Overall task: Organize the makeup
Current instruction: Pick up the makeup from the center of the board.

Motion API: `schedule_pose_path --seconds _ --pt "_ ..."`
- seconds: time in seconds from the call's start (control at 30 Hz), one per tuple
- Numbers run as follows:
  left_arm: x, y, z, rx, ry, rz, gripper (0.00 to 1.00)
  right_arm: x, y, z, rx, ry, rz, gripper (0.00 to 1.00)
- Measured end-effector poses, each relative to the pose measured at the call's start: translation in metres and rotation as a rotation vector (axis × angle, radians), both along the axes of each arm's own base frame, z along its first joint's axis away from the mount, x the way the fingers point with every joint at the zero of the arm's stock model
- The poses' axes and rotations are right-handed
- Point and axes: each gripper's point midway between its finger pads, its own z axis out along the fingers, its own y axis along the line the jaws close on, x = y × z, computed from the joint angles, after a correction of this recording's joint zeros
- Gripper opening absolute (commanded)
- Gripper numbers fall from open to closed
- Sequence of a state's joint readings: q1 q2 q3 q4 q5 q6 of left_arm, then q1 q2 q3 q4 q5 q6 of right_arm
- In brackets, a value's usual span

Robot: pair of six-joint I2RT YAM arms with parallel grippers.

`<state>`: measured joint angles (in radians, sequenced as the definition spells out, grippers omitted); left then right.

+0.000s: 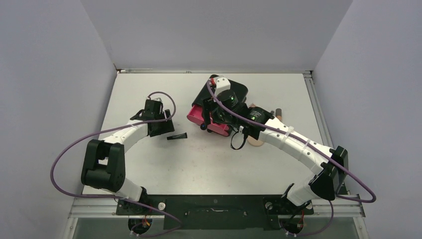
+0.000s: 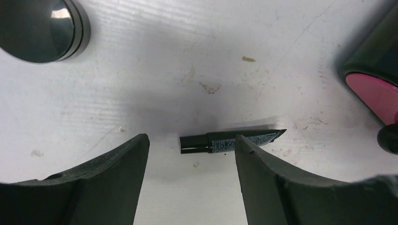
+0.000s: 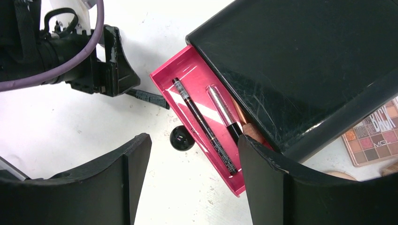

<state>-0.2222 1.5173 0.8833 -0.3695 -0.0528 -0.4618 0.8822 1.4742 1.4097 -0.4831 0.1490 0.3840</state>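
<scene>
A short black tube with printed text (image 2: 230,140) lies on the white table just beyond my left gripper's open fingertips, its cap between them. It also shows in the top view (image 1: 177,136). My left gripper (image 2: 191,140) is empty. A round black jar (image 2: 40,28) sits to its far left. My right gripper (image 3: 195,140) is open and empty above the front of the pulled-out pink drawer (image 3: 180,65). In the drawer lie a thin black pencil (image 3: 202,124) and a clear tube with a black cap (image 3: 224,111). The eyeshadow palette (image 3: 373,136) lies right of the cabinet.
The black cabinet (image 1: 236,89) stands at the table's middle back, its pink drawer open toward the left with a black knob (image 3: 182,137). A peach disc (image 1: 256,141) and a tan tube (image 1: 278,112) lie to its right. My left arm (image 3: 70,51) is close to the drawer.
</scene>
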Motion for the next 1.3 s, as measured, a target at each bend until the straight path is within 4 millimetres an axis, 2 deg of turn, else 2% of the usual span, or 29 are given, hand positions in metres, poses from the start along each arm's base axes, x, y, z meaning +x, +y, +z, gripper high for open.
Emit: schedule_pose_path --seconds 0.17,0.4,0.5,0.6,0.83,1.13,1.3 --pt "0.010 -0.010 -0.002 -0.076 -0.058 -0.087 0.65 0.001 0.000 -0.006 -0.014 0.012 -0.001 0.66" --pt "0.011 -0.035 -0.005 -0.193 -0.087 -0.219 0.64 0.004 -0.004 -0.006 -0.015 0.012 -0.012 0.66" --pt "0.006 -0.040 -0.014 -0.215 -0.055 -0.245 0.64 0.004 -0.004 -0.006 -0.016 0.013 -0.012 0.66" --pt "0.002 -0.041 -0.021 -0.225 -0.025 -0.257 0.63 0.004 -0.004 -0.007 -0.017 0.014 -0.012 0.66" --pt "-0.003 -0.042 -0.022 -0.230 -0.005 -0.258 0.57 0.005 -0.006 -0.007 -0.018 0.015 -0.016 0.66" --pt "-0.018 -0.039 -0.026 -0.158 0.045 -0.250 0.56 0.005 -0.005 -0.007 -0.015 0.017 -0.011 0.66" --pt "-0.027 -0.035 -0.026 -0.114 0.093 -0.248 0.49 0.004 -0.004 -0.007 -0.013 0.021 -0.005 0.66"
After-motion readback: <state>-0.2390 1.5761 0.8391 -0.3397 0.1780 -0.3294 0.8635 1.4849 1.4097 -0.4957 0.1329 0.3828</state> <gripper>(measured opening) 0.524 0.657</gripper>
